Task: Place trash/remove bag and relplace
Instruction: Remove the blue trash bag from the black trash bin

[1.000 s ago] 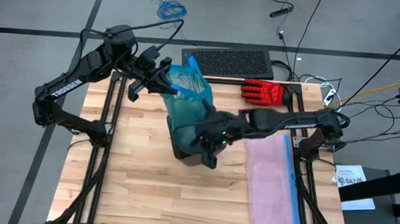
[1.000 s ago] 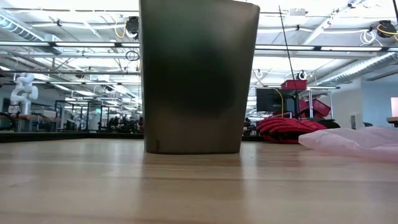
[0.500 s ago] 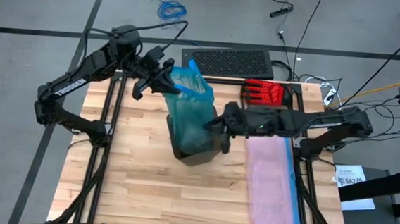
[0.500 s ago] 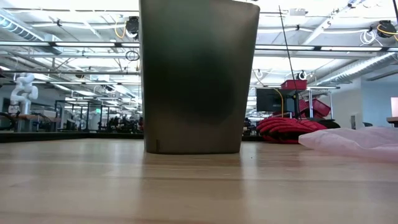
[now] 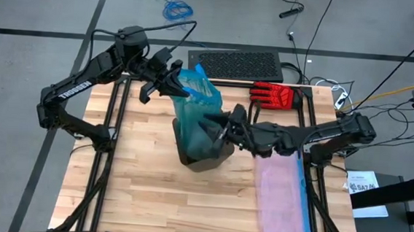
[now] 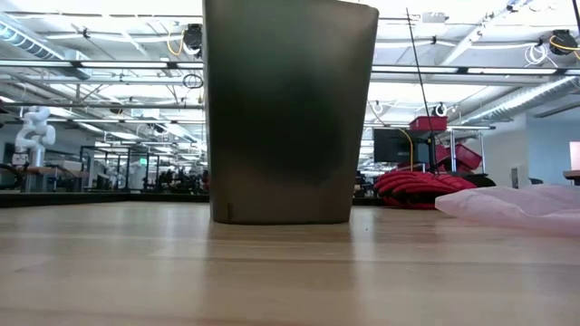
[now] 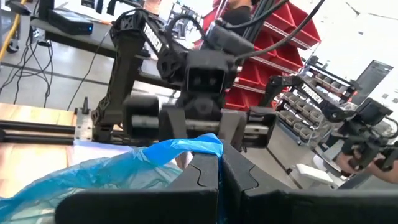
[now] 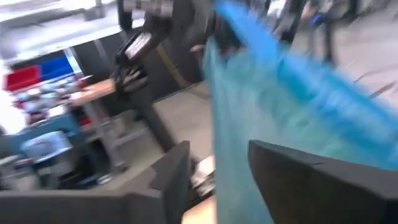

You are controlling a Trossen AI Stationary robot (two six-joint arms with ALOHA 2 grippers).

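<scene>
High view puts the dark bin point(image 5: 203, 154) near the middle of the wooden table point(image 5: 150, 200), and everything else is easiest placed from it. The bag point(image 5: 197, 104), a teal liner with a bright blue tie, rises out of the bin's mouth and leans toward the far edge of the table, which suggests it is being drawn up and out rather than resting inside. The left gripper point(image 5: 174, 89) sits just beyond the bin at the bag's top, its fingers point(image 7: 205, 180) pressed together on the blue drawstring edge, so it appears to be carrying the bag's upper end and keeping the plastic taut. The right gripper point(image 5: 219, 131) is at the bin's right rim, against the bag's side, with its fingers point(image 8: 168, 180) spread apart around the teal film; it probably is not gripping it, though that wrist picture is smeared. A red glove point(image 5: 273, 96) lies beyond and right of the bin, and a pale pink bag point(image 5: 284, 187) lies flat to its right, presumably kept ready as the replacement. No trash shows.
</scene>
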